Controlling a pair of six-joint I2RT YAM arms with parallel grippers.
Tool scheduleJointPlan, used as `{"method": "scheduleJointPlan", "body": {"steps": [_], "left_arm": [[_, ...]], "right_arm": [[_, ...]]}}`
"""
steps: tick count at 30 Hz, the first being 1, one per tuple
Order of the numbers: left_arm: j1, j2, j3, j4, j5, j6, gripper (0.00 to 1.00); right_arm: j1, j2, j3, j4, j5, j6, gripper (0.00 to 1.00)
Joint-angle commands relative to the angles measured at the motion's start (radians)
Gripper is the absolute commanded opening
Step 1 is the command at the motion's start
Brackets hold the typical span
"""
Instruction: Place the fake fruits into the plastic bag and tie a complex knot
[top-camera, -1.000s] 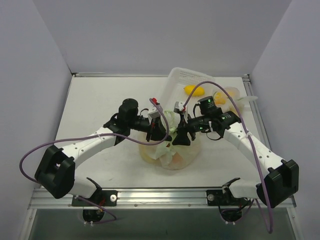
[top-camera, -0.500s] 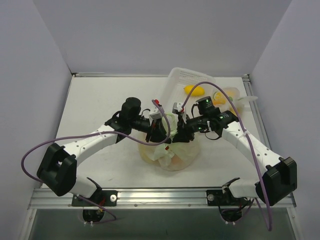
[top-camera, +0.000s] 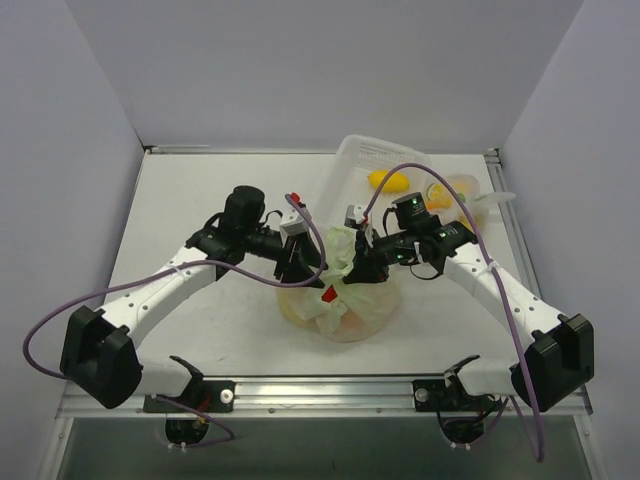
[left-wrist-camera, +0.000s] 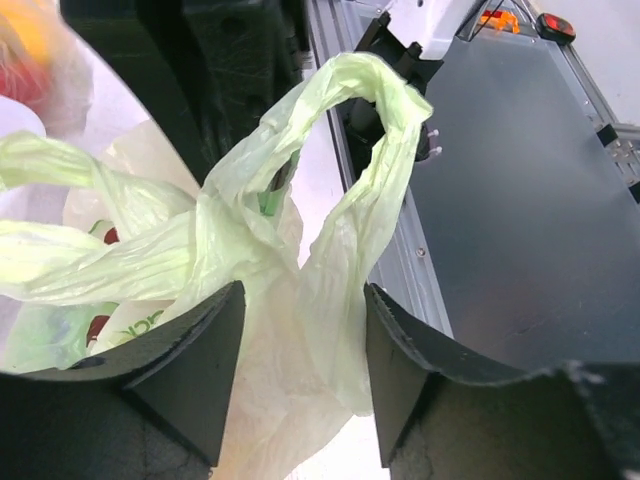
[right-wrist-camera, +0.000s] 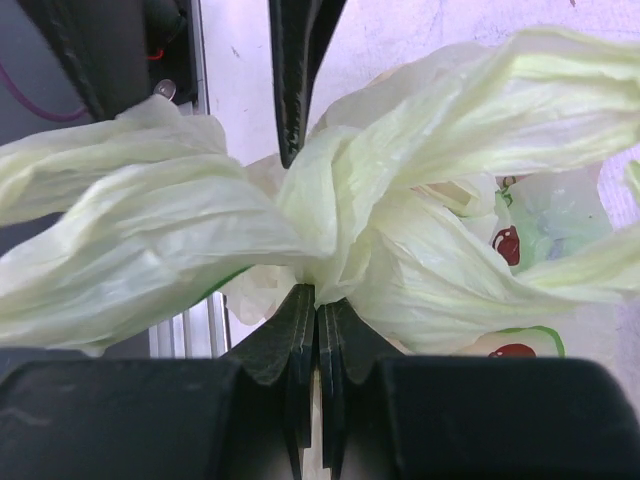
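Observation:
The plastic bag (top-camera: 348, 305) sits in the middle of the table, pale green, with orange fake fruits (top-camera: 356, 318) showing through its film. Its handles are gathered above it into a crossed bunch (right-wrist-camera: 330, 200). My right gripper (right-wrist-camera: 318, 292) is shut on the film at the base of that bunch and sits just right of the bag's top (top-camera: 362, 268). My left gripper (left-wrist-camera: 300, 340) is open, just left of the bag's top (top-camera: 300, 264); loose bag film hangs between its fingers (left-wrist-camera: 195, 365) ungripped. One loop handle (left-wrist-camera: 375, 120) stands up beyond it.
A white plastic basket (top-camera: 372, 158) lies tipped at the back right with a yellow fruit (top-camera: 388, 181) in it. More orange and yellow pieces in clear film (top-camera: 455, 195) lie beside it. The arms' purple cables arc over both sides.
The left gripper opened, let go of the bag handle and drew back to the left. The right gripper closed on the gathered handles.

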Motion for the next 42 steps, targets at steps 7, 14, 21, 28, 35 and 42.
{"method": "scheduleJointPlan", "body": {"steps": [7,14,21,28,35,42], "left_arm": [[-0.012,-0.073,0.018,-0.102,-0.021,0.082,0.60],[-0.052,-0.031,0.039,-0.031,-0.053,0.053,0.16],[-0.052,0.002,0.004,0.307,-0.106,-0.201,0.00],[-0.070,0.068,0.003,0.388,-0.110,-0.277,0.00],[-0.145,0.082,0.012,0.279,-0.103,-0.175,0.00],[-0.153,0.085,0.042,0.248,-0.080,-0.176,0.06]], "right_arm": [[-0.002,-0.025,0.000,0.006,-0.033,0.001,0.00],[0.004,-0.028,0.000,0.003,-0.040,0.001,0.00],[0.009,-0.029,-0.004,-0.008,-0.050,-0.039,0.21],[0.013,-0.023,0.014,-0.009,-0.083,-0.044,0.44],[0.013,-0.008,0.022,-0.006,-0.086,-0.042,0.48],[0.009,-0.003,0.014,0.006,-0.055,-0.035,0.05]]}}
